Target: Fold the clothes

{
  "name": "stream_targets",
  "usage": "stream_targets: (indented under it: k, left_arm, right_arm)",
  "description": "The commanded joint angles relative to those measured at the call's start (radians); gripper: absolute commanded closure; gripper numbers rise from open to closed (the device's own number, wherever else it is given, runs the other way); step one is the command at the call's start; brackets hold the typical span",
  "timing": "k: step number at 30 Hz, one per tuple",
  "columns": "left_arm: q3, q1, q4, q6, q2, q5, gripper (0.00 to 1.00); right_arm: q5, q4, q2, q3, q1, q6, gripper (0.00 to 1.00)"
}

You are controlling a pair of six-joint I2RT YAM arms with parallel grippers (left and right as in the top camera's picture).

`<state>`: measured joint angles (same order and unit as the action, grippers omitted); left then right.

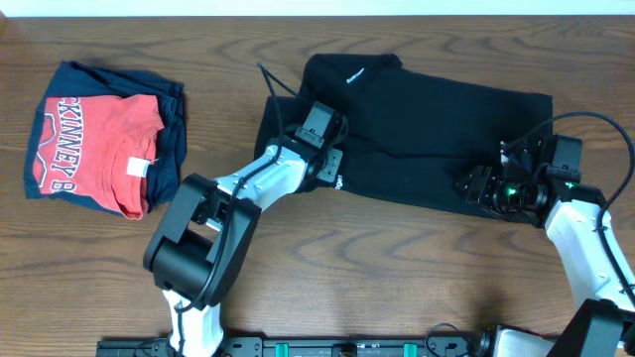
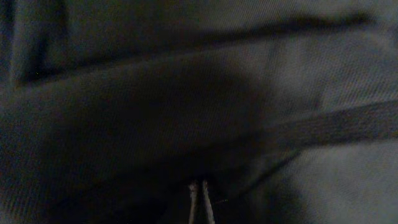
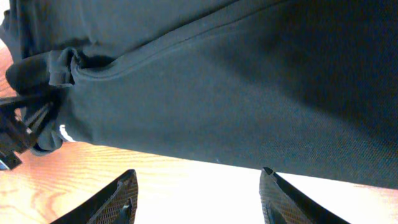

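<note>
**Grip taken on the left, none yet on the right**

Left end effector point(image 1: 330, 169) is closed, and the right wrist view shows fabric gathered into a small bunch at its tips, so it appears to pinch the near-left edge of the black shirt point(image 1: 427, 129). Its own camera sees little but dark cloth close ahead. Right end effector point(image 3: 199, 199) stands partly open with nothing between its fingers point(image 3: 124, 196). Bare table point(image 3: 186, 180) shows in the gap, and the shirt's near edge lies just ahead of the tips, not yet between them.

The shirt lies flat across the middle and right of the table with its long axis running left to right. Both end effectors sit along the long edge nearer the robot, one toward each end, and the rest of the cloth extends away from them toward the far side. By this layout the coming fold seems to depend on the right side, which is nearest the free end and would have to advance onto that edge and close. A red T-shirt point(image 1: 99, 139) lies on a navy garment point(image 1: 174, 129) well apart at far left.
</note>
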<state>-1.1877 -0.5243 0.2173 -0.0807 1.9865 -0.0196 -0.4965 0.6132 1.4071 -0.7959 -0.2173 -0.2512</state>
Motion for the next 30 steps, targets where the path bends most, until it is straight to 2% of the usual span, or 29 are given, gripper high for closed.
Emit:
stream_targets:
  k: [1,8,23,26,30]
  left_arm:
    - [-0.005,0.008,-0.031,-0.003,0.074,0.010,0.94]
    - [-0.023,0.023,-0.128,-0.003,0.063,0.009,0.94]
    - [-0.034,0.031,-0.004,0.001,0.033,0.051,0.93]
    - [-0.034,0.032,-0.045,0.001,0.033,0.109,0.93]
    - [-0.034,0.037,-0.147,0.010,0.033,0.112,0.93]
  right_arm:
    - [0.000,0.000,-0.006,-0.012,0.009,0.013,0.39]
    - [0.000,0.001,-0.006,-0.012,0.009,0.013,0.40]
    - [0.023,0.003,-0.006,-0.012,0.009,0.013,0.39]
    - [0.023,-0.001,-0.006,-0.012,0.009,0.013,0.39]
    - [0.023,-0.001,-0.006,-0.012,0.009,0.013,0.39]
